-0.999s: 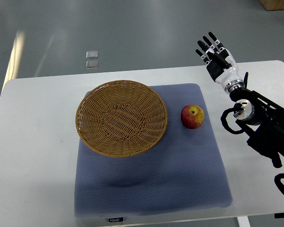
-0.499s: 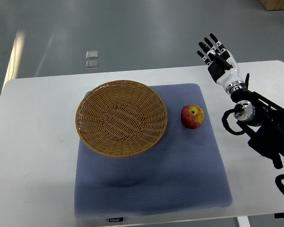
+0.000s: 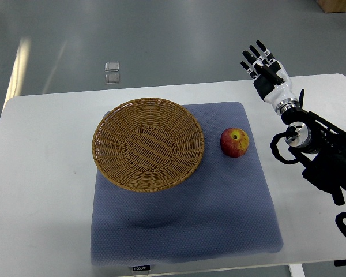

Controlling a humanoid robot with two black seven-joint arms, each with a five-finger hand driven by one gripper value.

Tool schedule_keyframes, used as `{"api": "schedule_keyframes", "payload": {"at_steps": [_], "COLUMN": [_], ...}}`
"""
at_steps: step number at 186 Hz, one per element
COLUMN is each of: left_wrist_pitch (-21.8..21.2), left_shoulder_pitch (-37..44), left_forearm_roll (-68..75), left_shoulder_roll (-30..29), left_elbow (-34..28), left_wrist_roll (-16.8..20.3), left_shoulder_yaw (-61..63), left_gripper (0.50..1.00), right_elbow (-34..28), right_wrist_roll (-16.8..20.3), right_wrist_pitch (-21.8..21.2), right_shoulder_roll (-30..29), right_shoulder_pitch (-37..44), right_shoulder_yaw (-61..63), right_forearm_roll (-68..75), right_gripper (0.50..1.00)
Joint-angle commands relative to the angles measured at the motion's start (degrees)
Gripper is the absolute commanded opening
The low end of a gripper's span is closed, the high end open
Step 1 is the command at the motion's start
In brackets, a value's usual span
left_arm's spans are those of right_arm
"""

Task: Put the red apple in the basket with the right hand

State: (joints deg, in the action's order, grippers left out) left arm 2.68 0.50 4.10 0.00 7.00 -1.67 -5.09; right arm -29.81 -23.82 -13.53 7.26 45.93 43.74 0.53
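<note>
Nearest to me, along the bottom of the top view, is the front edge of the blue mat (image 3: 184,231), which covers the middle of the white tabletop (image 3: 40,190). My right arm comes in from the right edge, low in the picture, and runs up and away across the bare tabletop beside the mat.

Further out on the mat sits the red apple (image 3: 234,142), upright with its stem dimple facing up, on the right-hand part of the cloth. Just to its left, close but not touching as far as I can tell, is the wicker basket (image 3: 148,144), round, shallow and with nothing in it.

Furthest out is my right hand (image 3: 264,67), raised near the far right part of the tabletop, fingers straight and spread, holding nothing. The apple lies nearer to me than the hand and to its left, well apart from it. So I judge the coming move as a reach back toward myself and leftward, down onto the apple. The apple is round, with no long axis to line up with. My left hand is not visible, and the apple is on the right side anyway. The pick has not yet begun.
</note>
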Motion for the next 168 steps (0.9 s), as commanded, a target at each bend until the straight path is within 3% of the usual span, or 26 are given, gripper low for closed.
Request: {"api": "schedule_keyframes", "payload": {"at_steps": [1, 57, 112, 128, 168], "left_wrist_pitch": [0.0, 0.0, 0.0, 0.0, 0.0], "left_shoulder_pitch": [-0.1, -0.1, -0.1, -0.1, -0.1], "left_forearm_roll": [0.0, 0.0, -0.1, -0.1, 0.0], "left_shoulder_roll": [0.0, 0.0, 0.0, 0.0, 0.0], "left_elbow": [0.2, 0.0, 0.0, 0.0, 0.0], "left_wrist_roll": [0.0, 0.0, 0.0, 0.0, 0.0], "left_shoulder_yaw": [0.0, 0.0, 0.0, 0.0, 0.0], "left_gripper": [1.0, 1.0, 1.0, 1.0, 1.0], "right_elbow": [-0.3, -0.8, -1.1, -3.4, -21.1], "right_wrist_roll": [0.0, 0.3, 0.4, 0.4, 0.2], "right_wrist_pitch": [0.2, 0.6, 0.4, -1.2, -5.4], "right_shoulder_roll": [0.7, 4.6, 10.2, 12.5, 23.4], "right_shoulder_pitch": [0.3, 3.0, 8.0, 9.8, 11.6], "right_shoulder_yaw": [-0.1, -1.7, -11.1, -14.4, -16.8], "right_forearm_roll": [0.0, -1.2, -12.0, -16.9, -38.8], "right_gripper": [0.913, 0.913, 0.913, 0.913, 0.913]}}
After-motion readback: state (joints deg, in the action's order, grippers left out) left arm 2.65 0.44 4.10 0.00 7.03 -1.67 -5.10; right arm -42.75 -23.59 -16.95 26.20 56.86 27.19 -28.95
